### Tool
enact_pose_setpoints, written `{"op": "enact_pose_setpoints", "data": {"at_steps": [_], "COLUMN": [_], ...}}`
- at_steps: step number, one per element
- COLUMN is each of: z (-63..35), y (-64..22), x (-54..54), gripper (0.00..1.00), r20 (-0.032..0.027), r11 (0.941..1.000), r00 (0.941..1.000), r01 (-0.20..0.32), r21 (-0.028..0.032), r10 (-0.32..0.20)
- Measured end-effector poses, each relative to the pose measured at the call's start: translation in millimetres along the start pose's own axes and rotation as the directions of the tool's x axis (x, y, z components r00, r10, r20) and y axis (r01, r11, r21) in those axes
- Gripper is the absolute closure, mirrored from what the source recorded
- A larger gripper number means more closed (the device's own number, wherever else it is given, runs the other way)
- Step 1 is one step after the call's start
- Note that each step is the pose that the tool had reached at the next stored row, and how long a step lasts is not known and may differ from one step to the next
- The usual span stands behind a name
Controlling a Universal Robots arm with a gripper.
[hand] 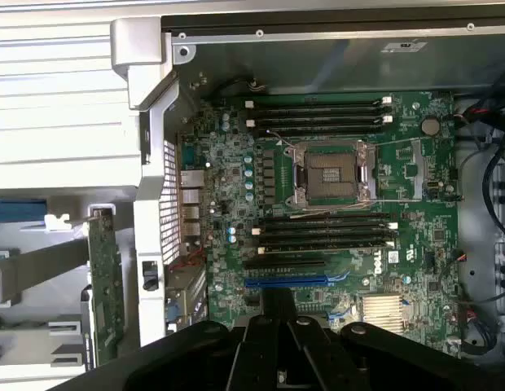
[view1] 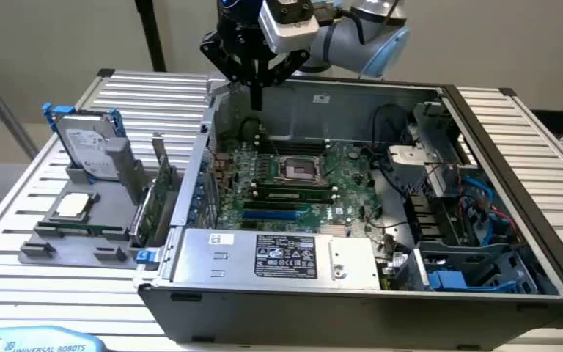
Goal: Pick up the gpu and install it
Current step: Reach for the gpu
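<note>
The gpu (view1: 167, 196) is a thin green card with a silver bracket. It stands on edge in a grey holder (view1: 76, 246) just outside the case, at the exterior view's left. The wrist view shows the gpu (hand: 104, 285) edge-on beside the case wall. My gripper (view1: 257, 99) hangs above the motherboard in the open computer case (view1: 516, 191), well apart from the card. Its dark fingers are shut together and hold nothing. In the wrist view the gripper (hand: 278, 303) points down over the motherboard (hand: 236, 204), close to the blue slot (hand: 285, 282).
A silver hard drive in a blue frame (view1: 91, 150) and a square chip (view1: 74, 207) sit in the same grey holder. The case holds the motherboard (view1: 345, 176), a grey power supply (view1: 272, 257), cables and blue drive bays (view1: 468, 271). It all rests on a slatted white table (view1: 27, 293).
</note>
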State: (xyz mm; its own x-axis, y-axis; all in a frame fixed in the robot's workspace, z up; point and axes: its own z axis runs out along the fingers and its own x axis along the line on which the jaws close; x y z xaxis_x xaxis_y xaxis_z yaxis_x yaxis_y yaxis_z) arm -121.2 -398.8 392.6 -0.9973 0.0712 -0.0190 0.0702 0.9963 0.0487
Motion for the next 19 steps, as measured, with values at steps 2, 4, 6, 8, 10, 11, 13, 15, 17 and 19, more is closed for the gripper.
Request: {"op": "enact_pose_setpoints", "data": {"at_steps": [2, 4, 6, 8, 10, 11, 13, 15, 17, 19], "z": [0.0, 0.0, 0.0, 0.0, 0.0, 0.0, -0.1, -0.3, -0.4, -0.6], "y": [0.0, 0.0, 0.0, 0.0, 0.0, 0.0, -0.2, -1.0, -3.1, -5.2], "x": [0.0, 0.0, 0.0, 0.0, 0.0, 0.0, 1.8, 7.5, 16.5, 25.6], "gripper": [0.89, 0.89, 0.89, 0.89, 0.89, 0.89, 0.89, 0.89, 0.89, 0.89], "r20": [0.0000, 0.0000, 0.0000, 0.0000, 0.0000, 0.0000, -0.0001, 0.0000, 0.0000, 0.0001], "r11": [1.0000, 1.0000, 1.0000, 1.0000, 1.0000, 1.0000, 1.0000, 1.0000, 1.0000, 1.0000], "r00": [1.0000, 1.0000, 1.0000, 1.0000, 1.0000, 1.0000, 1.0000, 1.0000, 1.0000, 1.0000], "r01": [0.000, 0.000, 0.000, 0.000, 0.000, 0.000, 0.000, 0.000, 0.000, 0.000], "r21": [-0.0001, 0.0000, 0.0000, 0.0000, 0.0000, 0.0000, 0.0001, 0.0001, 0.0000, 0.0000], "r10": [0.000, 0.000, 0.000, 0.000, 0.000, 0.000, 0.000, 0.000, 0.000, 0.000]}}
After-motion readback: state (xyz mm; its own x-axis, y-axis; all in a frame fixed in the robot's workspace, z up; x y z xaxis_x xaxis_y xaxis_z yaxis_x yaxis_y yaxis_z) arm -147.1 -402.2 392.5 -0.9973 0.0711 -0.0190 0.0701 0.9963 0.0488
